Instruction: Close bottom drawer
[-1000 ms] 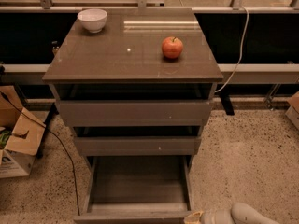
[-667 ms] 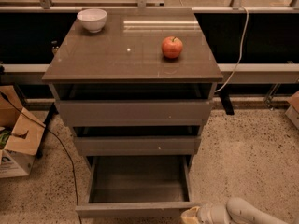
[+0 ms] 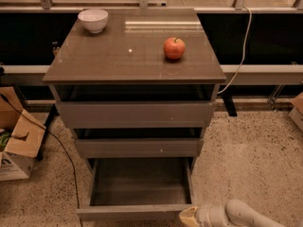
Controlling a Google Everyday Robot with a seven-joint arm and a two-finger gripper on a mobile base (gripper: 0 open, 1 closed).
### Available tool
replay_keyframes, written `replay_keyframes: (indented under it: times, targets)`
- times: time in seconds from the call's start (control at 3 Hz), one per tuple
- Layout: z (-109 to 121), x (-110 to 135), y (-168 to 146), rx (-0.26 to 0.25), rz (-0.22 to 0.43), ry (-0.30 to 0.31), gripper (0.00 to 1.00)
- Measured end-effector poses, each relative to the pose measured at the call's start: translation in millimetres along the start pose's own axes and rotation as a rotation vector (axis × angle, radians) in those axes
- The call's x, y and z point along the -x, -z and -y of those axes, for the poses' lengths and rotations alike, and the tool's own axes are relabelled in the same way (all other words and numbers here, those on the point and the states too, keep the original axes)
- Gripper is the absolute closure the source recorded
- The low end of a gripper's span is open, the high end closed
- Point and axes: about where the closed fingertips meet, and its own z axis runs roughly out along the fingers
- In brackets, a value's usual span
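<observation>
The bottom drawer (image 3: 137, 212) is the lowest of three grey-brown drawers and stands pulled far out, its shallow tray empty. Its plain front panel runs along the bottom of the view. My gripper (image 3: 189, 216) comes in from the lower right on a pale arm and its tip sits at the right end of that front panel, touching or nearly touching it. The middle drawer (image 3: 137, 148) and the top drawer (image 3: 135, 115) stand slightly out above it.
A red apple (image 3: 174, 48) and a white bowl (image 3: 93, 20) sit on the cabinet top (image 3: 118, 60). An open cardboard box (image 3: 16, 143) and a black cable (image 3: 61, 150) lie on the speckled floor at the left. A white cable (image 3: 241, 56) hangs at the right.
My gripper has moved left along the bottom edge toward the right end of the bottom drawer's front panel. The drawer has moved slightly inward.
</observation>
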Motion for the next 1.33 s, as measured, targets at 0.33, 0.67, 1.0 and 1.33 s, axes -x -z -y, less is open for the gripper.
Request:
replay_keyframes:
  times: [0.33,0.67,1.0,1.33]
  targets:
    - [7.0,21.2,-23.1,0.014,0.053,0.045,1.00]
    - [18.6,38.6,-39.2,0.021,0.093,0.074,1.00]
    - [29.4,58.1,-53.6,0.025,0.137,0.110,1.00]
    - [42.3,80.9,-69.1,0.019,0.210,0.133,0.78]
